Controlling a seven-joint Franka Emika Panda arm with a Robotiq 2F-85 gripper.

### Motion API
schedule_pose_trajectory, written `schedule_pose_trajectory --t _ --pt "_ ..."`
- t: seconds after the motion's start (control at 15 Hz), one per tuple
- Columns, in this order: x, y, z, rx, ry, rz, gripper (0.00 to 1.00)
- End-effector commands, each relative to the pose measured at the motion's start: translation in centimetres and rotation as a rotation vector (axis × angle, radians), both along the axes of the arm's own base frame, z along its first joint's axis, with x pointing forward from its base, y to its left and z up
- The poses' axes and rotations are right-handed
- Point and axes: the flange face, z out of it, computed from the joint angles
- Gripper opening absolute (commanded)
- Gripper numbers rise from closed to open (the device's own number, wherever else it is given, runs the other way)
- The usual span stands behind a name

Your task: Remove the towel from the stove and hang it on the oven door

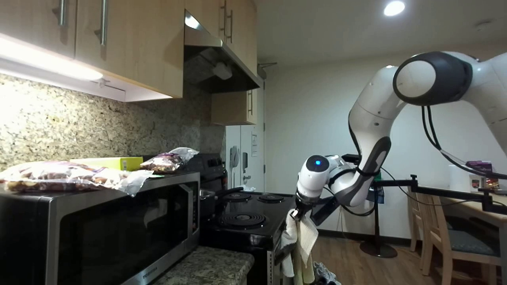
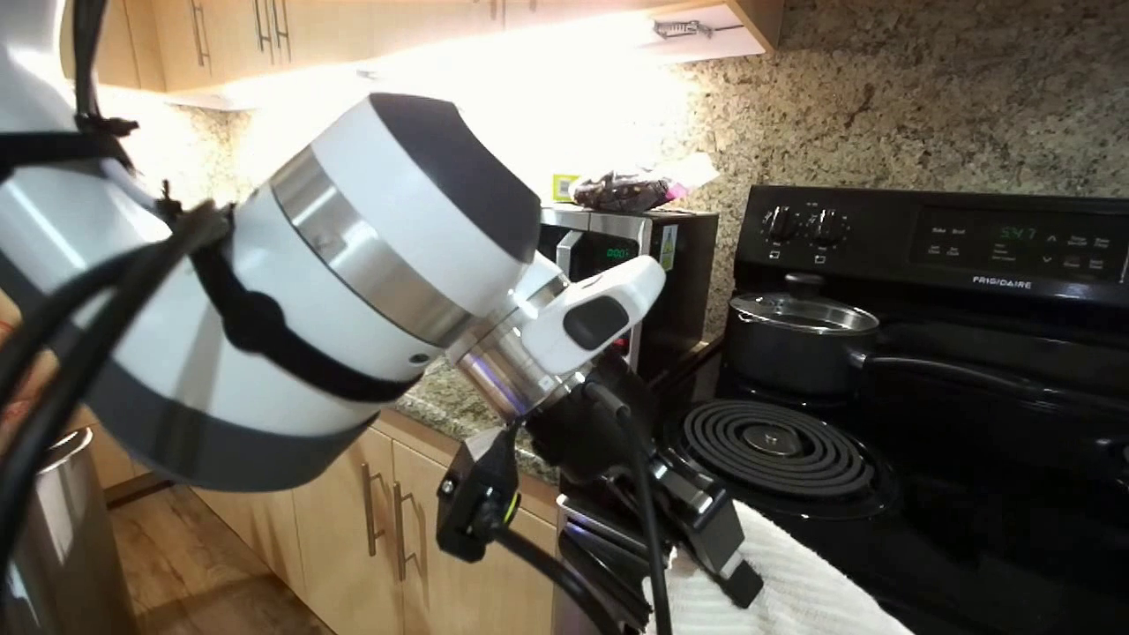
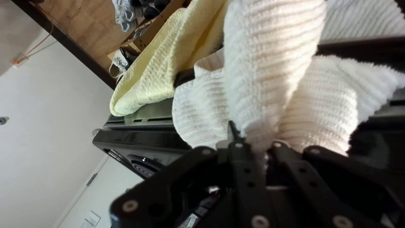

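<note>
The white ribbed towel (image 1: 307,237) hangs in folds at the front of the black stove (image 1: 245,240). It also shows in an exterior view (image 2: 785,578) beside the cooktop's front edge. In the wrist view the towel (image 3: 272,63) fills the upper middle and runs bunched between the fingers. My gripper (image 1: 296,214) points down at the stove's front edge and is shut on the towel; its fingers (image 3: 257,142) stand slightly apart with cloth between them. The oven door is mostly hidden by the cloth. A dark horizontal bar, seemingly its handle (image 3: 357,47), shows behind the towel.
A yellow cloth (image 3: 158,76) hangs beside the towel at the oven front. A lidded black pan (image 2: 794,344) stands on the cooktop. A microwave (image 1: 126,229) with bags on top stands beside the stove. A range hood (image 1: 222,67) is above. Shoes (image 3: 125,14) lie on the floor.
</note>
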Motion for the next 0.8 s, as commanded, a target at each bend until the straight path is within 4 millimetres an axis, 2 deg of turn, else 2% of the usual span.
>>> schedule_pose_trajectory --t 0.0,0.2,0.4,0.73 --pt "1.0 -0.2 -3.9 -0.008 0.073 0.037 0.09" --pt "1.3 -0.4 -5.5 0.002 0.098 0.037 0.09" --pt "2.2 -1.4 -4.7 -0.008 0.079 0.023 0.09" --pt "2.8 -2.7 -1.4 -0.014 0.002 0.007 0.09"
